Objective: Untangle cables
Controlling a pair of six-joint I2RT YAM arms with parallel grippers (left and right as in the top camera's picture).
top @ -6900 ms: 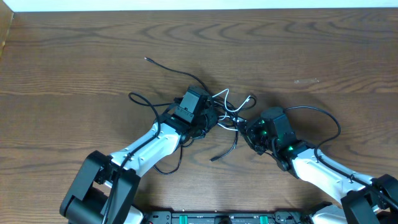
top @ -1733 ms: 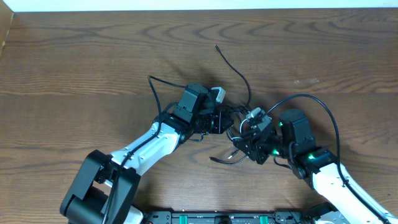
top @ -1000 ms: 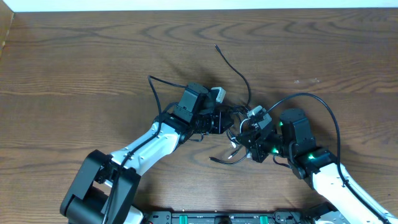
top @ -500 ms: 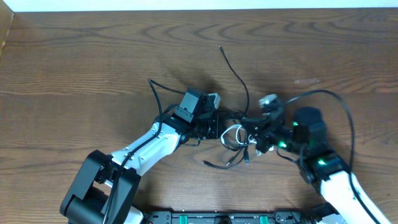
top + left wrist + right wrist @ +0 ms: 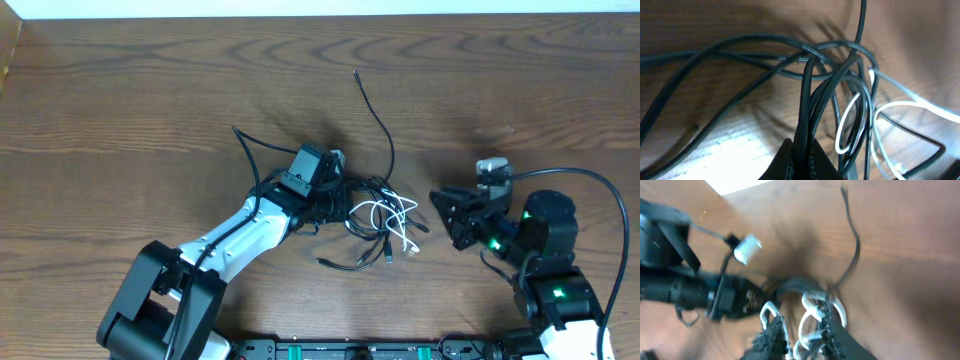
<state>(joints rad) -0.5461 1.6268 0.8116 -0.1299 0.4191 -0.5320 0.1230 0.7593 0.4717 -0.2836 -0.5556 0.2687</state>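
We see the cables (image 5: 385, 212) tangled near the middle of the desk (image 5: 120, 100). The left gripper (image 5: 340, 197) jaws pinch black strands. The right gripper (image 5: 445, 215) jaws are spread, just beside the tangle.

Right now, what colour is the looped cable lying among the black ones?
The looped cable is white, clearest in the overhead view.

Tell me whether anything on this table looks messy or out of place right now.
Yes: the cables lie in a knotted heap on the table, black cords looped through a white one. The left gripper has its jaws pinched on several black strands at once. The right gripper sits open, apart from the heap.
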